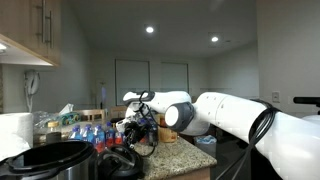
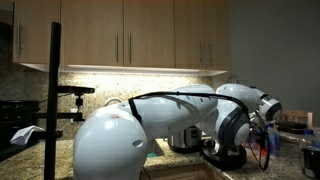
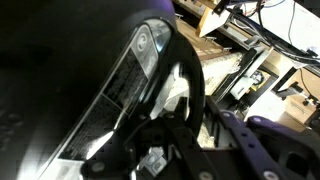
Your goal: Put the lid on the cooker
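Note:
The lid (image 3: 70,70) fills the left of the wrist view as a black dome with a shiny rim (image 3: 125,95). Its dark handle bar rises between my fingers, and my gripper (image 3: 196,112) is shut on it. In an exterior view the gripper (image 1: 132,138) hangs low over the black lid (image 1: 120,165), just to the right of the cooker (image 1: 52,158), which has a silver body and a black top rim. In an exterior view my own arm hides most of the scene; the cooker (image 2: 184,138) and the lid (image 2: 233,156) show behind it.
Small bottles and packages (image 1: 85,130) crowd the counter behind the cooker. The granite counter (image 1: 195,160) has its edge close on the right. Wall cabinets (image 2: 150,35) hang above. A black camera stand (image 2: 55,90) is at the left, and cables trail from my wrist.

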Robot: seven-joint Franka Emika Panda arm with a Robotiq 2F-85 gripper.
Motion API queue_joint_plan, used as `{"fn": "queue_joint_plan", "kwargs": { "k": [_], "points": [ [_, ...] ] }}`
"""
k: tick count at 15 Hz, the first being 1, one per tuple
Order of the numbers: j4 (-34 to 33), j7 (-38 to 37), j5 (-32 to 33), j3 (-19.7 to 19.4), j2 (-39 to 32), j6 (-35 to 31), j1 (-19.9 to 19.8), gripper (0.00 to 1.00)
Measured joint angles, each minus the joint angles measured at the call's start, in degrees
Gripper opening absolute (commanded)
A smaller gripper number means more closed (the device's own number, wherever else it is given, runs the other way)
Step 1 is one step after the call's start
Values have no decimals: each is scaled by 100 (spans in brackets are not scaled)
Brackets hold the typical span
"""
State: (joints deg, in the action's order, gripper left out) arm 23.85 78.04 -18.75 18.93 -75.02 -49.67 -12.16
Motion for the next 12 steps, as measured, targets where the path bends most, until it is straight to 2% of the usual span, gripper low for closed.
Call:
{"fn": "queue_joint_plan", "kwargs": {
  "k": [4,12],
  "points": [
    [124,-102,-97,30,-107,314,-89,10],
    [76,-1610,-868,89,-556,417,-357,10]
  ]
}}
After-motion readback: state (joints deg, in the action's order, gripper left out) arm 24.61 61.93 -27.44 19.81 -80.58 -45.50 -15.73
